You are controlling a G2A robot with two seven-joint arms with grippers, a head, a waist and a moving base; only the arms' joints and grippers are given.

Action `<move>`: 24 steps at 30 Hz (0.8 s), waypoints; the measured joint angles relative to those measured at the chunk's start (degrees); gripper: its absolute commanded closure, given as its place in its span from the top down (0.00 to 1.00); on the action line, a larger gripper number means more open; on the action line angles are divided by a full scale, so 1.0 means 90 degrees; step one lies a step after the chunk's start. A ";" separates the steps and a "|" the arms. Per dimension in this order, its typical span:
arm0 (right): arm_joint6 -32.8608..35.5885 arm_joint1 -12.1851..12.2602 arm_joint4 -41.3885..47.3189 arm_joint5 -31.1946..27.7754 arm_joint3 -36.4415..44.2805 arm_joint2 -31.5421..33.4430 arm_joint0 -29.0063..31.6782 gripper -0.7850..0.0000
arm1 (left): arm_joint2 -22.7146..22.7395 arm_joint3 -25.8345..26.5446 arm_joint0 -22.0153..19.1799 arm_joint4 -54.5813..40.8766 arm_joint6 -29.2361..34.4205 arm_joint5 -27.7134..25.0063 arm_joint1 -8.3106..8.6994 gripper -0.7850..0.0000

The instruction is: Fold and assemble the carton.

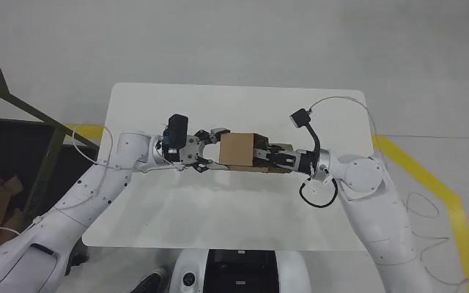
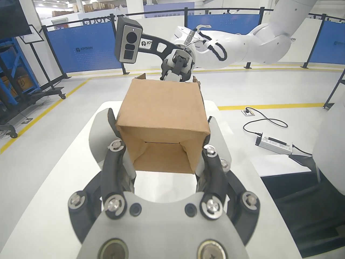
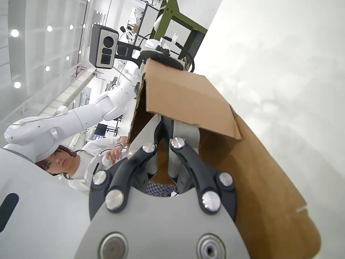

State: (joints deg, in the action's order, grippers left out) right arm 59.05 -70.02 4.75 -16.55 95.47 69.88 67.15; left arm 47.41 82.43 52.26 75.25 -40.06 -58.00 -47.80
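We hold the brown corrugated-cardboard carton (image 1: 238, 149) between the two sets of fingers over the white table (image 1: 220, 212): the left gripper (image 2: 160, 121) clasps its open end with a finger against each outer wall, and the right gripper (image 3: 169, 126) reaches, shut and empty, into the far end. We judge a harder left squeeze would cave the walls between those fingers, and a pull away from the right fingers could slip that thin edge free.
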 measured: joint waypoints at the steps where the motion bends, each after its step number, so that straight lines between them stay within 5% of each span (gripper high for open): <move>1: 0.0016 -0.0001 0.0024 -0.0003 -0.0024 -0.0049 -0.0035 0.00 | -0.0025 0.0005 -0.0010 -0.0013 -0.0012 0.0000 0.0007 0.39; 24: -0.0382 -0.0070 0.0310 -0.0103 -0.0278 -0.0848 -0.0416 0.00 | -0.0373 0.0066 -0.0189 -0.0072 -0.0194 0.0000 0.0041 0.38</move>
State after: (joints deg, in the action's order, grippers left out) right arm 55.61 -70.64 7.54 -17.48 92.96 62.24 63.41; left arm 44.05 83.03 50.55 74.60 -41.81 -58.00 -47.43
